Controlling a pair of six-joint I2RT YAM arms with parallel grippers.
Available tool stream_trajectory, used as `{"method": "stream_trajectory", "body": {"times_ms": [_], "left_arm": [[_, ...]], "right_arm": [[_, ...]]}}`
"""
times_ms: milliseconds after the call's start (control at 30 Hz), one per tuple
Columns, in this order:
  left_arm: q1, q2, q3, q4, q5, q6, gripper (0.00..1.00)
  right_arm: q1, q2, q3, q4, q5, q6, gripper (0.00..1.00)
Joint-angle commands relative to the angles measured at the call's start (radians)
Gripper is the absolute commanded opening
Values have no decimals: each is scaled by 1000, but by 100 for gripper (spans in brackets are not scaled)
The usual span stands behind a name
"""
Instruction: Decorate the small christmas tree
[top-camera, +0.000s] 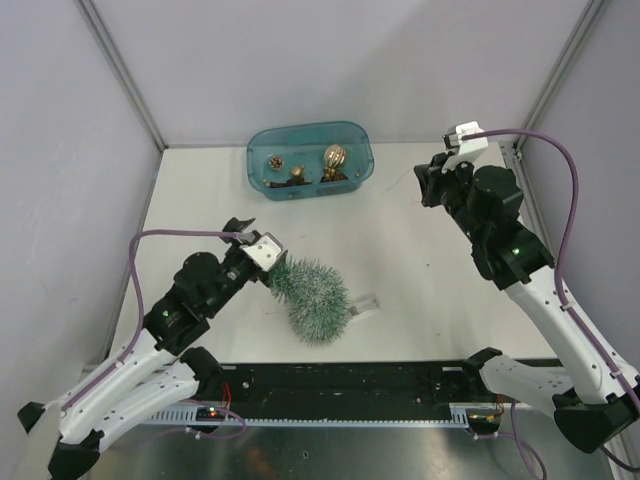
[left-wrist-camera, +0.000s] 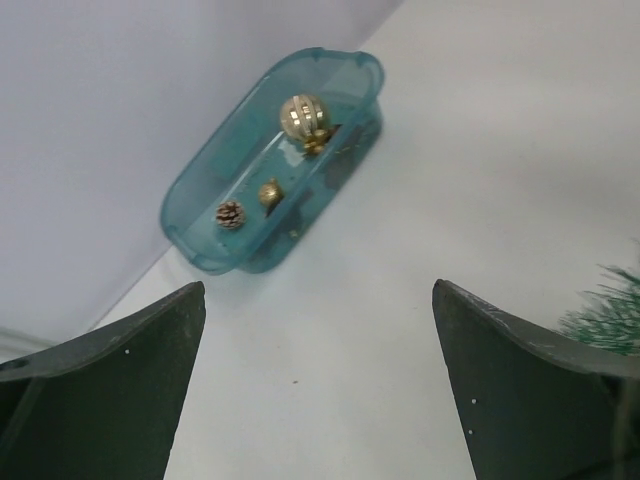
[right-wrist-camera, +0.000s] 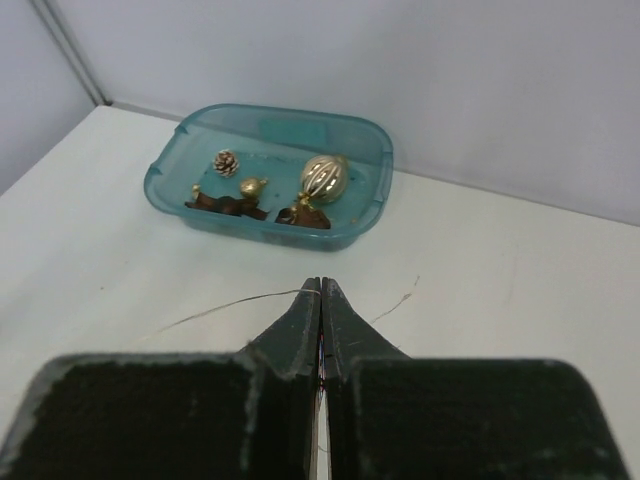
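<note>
The small christmas tree (top-camera: 316, 299) lies on its side on the white table, its narrow end toward my left gripper (top-camera: 258, 240). That gripper is open and empty, hovering just left of the tree. In the left wrist view only a few green bristles of the tree (left-wrist-camera: 612, 312) show, beside the right finger of the left gripper (left-wrist-camera: 318, 285). My right gripper (top-camera: 426, 186) hangs raised, right of the teal tub (top-camera: 360, 135). In its wrist view the right gripper (right-wrist-camera: 321, 282) is shut, with a thin thread (right-wrist-camera: 230, 305) pinched at the tips and trailing left.
The teal tub (right-wrist-camera: 290, 115) by the back wall holds a gold ball (right-wrist-camera: 324, 178), a small gold ornament (right-wrist-camera: 252, 186) and a pine cone (right-wrist-camera: 226, 162). A small pale piece (top-camera: 365, 304) lies by the tree's wide end. Walls close the table on three sides.
</note>
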Motion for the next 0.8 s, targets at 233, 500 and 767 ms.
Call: {"method": "stream_trajectory", "body": {"times_ms": [233,500,767], "left_arm": [[19,1,-89,122,-275,112,100],[103,13,-117,121,-361,44,100],[157,50,-74,119,-387,-7,100]], "right_arm": [[-2,-57,-5,53,-48,1,0],[-54,-56,-5,-7,68,0,0],[-133,11,-5,-81,226,17,0]]}}
